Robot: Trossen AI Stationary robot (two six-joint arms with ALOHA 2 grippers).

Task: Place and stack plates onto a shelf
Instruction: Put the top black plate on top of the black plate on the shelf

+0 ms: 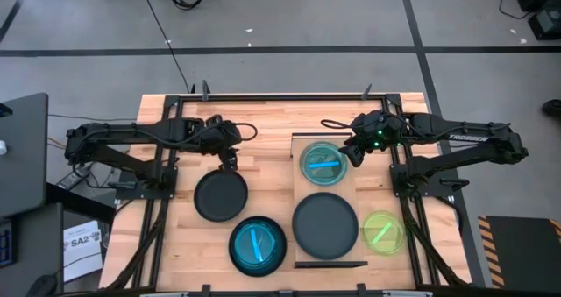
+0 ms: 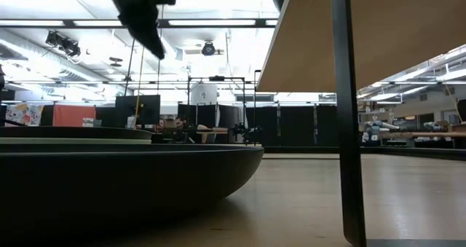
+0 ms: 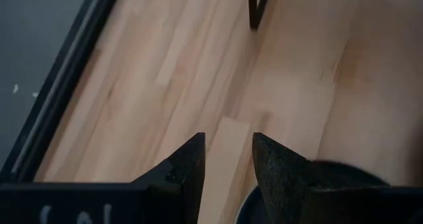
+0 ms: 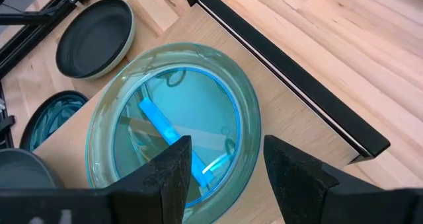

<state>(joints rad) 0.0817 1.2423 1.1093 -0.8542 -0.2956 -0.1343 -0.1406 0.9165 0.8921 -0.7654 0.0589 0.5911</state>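
Shelf [image 1: 349,185], pale wood with dark edging, lies right of the table's [image 1: 272,122] centre. On its near half rests a large black plate [image 1: 325,225]; on its far half sits a translucent teal plate [image 1: 323,162]. Left of the shelf lie a smaller black plate [image 1: 220,196] and a teal-blue plate [image 1: 258,245]; a lime-green plate [image 1: 383,231] sits at its right. The right gripper [image 1: 358,152], fingers apart and empty, hovers over the far teal plate. The left gripper [image 1: 230,156], fingers parted, hangs just beyond the smaller black plate.
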